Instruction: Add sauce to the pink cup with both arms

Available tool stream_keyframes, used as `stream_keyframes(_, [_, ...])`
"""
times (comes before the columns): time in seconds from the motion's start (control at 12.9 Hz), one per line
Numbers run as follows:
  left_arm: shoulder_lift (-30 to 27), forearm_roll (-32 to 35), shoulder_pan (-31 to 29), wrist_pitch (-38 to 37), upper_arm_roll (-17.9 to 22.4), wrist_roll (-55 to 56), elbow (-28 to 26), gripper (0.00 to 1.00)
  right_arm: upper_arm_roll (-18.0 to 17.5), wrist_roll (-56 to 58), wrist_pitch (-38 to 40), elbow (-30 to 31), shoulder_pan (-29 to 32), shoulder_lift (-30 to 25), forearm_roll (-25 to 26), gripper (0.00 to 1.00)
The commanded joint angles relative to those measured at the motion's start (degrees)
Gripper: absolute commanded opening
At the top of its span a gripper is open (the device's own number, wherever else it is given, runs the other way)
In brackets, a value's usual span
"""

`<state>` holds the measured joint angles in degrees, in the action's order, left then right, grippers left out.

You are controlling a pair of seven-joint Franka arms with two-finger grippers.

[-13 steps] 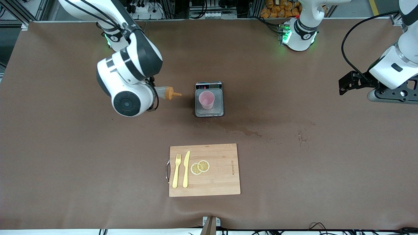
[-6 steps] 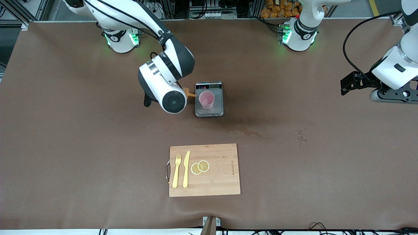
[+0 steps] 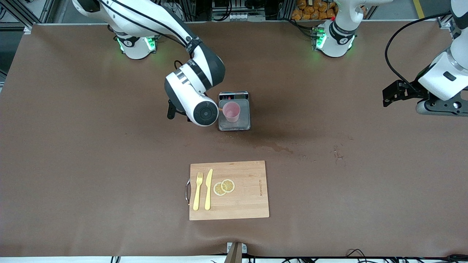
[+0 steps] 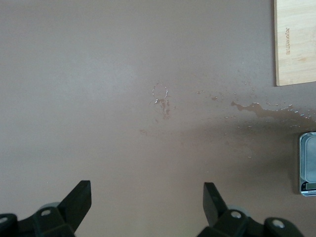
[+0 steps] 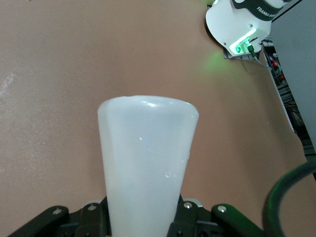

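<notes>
The pink cup point(image 3: 231, 111) stands on a small kitchen scale point(image 3: 234, 96) at the table's middle. My right gripper point(image 5: 143, 219) is shut on the whitish sauce bottle point(image 5: 147, 163). In the front view the right wrist hides the gripper and most of the bottle. Only the orange nozzle tip point(image 3: 220, 108) shows, lying sideways at the cup's rim on the side toward the right arm's end. My left gripper point(image 3: 391, 96) is open and empty over bare table at the left arm's end; its fingers stand wide apart in the left wrist view point(image 4: 146, 197).
A wooden cutting board point(image 3: 248, 204) lies nearer to the front camera than the scale. It carries a yellow fork point(image 3: 197, 190), a yellow knife point(image 3: 208, 189) and two lemon slices point(image 3: 224, 186). A wet stain point(image 3: 278, 148) marks the cloth between scale and board.
My right arm has moved the bottle a short way down and across from beside the scale to the cup, so the nozzle now reaches its rim. The left arm has barely moved.
</notes>
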<state>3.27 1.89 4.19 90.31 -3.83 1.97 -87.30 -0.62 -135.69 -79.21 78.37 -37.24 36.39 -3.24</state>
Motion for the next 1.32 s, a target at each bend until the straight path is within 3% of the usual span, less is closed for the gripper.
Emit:
stream_keyframes(0.0, [-1.1, 0.0, -0.3, -0.8, 0.0, -0.9, -0.3, 1.00, 0.5, -1.8, 1.5, -2.3, -1.7, 0.7, 2.1, 0.39])
stream_keyframes(0.15, [-1.1, 0.0, -0.3, -0.8, 0.0, -0.9, -0.3, 1.00, 0.6, -1.9, 1.5, -2.3, -3.4, 1.7, 4.3, 0.38])
stream_keyframes(0.31, [-1.2, 0.0, -0.3, -1.2, 0.0, -0.9, -0.3, 1.00, 0.6, -1.9, 1.7, -2.3, -3.9, 2.2, 5.0, 0.27])
stream_keyframes(0.85, [-0.7, 0.0, -0.3, -1.1, 0.0, -0.8, -0.3, 1.00, 0.5, -1.1, 1.7, -2.3, -3.2, 1.8, 5.0, 0.22])
stream_keyframes(1.24, [-0.6, 0.0, -0.3, -1.1, 0.0, -0.8, -0.3, 1.00, 0.4, 6.1, 3.4, -1.8, 0.7, -1.6, 3.9, 0.21])
